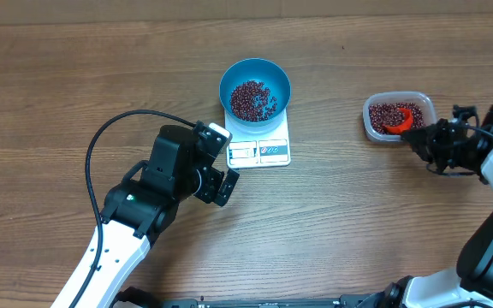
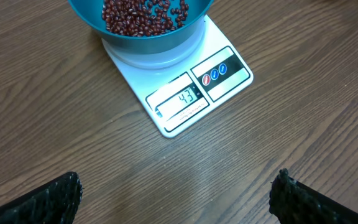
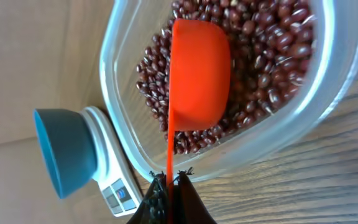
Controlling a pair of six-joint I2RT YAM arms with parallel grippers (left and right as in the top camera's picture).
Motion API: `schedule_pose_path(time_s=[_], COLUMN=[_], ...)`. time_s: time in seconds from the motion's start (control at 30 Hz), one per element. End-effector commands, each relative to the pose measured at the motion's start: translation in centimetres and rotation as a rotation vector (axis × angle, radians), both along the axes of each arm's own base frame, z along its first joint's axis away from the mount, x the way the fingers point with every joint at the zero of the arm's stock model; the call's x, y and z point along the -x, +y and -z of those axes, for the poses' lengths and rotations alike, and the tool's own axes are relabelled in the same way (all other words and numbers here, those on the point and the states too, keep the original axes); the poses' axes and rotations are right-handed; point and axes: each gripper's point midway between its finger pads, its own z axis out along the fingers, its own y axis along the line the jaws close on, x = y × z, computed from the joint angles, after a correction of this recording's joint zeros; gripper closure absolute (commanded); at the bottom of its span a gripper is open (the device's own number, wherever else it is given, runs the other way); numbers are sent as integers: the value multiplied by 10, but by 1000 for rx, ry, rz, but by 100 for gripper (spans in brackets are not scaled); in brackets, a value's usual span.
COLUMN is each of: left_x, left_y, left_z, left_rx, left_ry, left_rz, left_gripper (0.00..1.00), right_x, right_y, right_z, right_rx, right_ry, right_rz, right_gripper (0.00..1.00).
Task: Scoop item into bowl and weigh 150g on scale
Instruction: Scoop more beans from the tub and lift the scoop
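The blue bowl point(image 1: 255, 85) stands on the white scale point(image 1: 260, 151) at the table's middle, with red-brown beans point(image 1: 252, 100) in its bottom. In the left wrist view the bowl point(image 2: 143, 32) sits on the scale point(image 2: 185, 93), whose display shows digits. My left gripper point(image 1: 221, 175) hovers just left of the scale's front edge, open and empty point(image 2: 178, 193). My right gripper point(image 1: 419, 139) is shut on the thin handle of an orange scoop point(image 3: 197, 74), whose cup lies among the beans point(image 3: 272, 56) in a clear tub point(image 1: 398, 115) at the right.
The clear tub point(image 3: 272, 143) stands near the table's right side, with my right arm beside it. A black cable point(image 1: 114, 137) loops over the table left of my left arm. Bare wooden tabletop point(image 2: 278, 137) surrounds the scale.
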Motion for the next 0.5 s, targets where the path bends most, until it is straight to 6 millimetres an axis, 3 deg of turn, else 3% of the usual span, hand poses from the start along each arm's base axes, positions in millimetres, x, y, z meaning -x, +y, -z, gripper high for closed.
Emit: schedule_pose_path(time_s=[0.0,0.47], left_x=[-1,-1], left_y=[2,2], left_z=[4,4], left_rx=[-5,-5], left_ry=[9,10], left_rz=[-13,-13], left_gripper=[1,0], right_x=[1,2], right_y=[0,2], right_z=[-7,-43], right_rx=[-62,-211], right_ry=[-49,-242], right_rz=[-15,-83], right_gripper=[96,96])
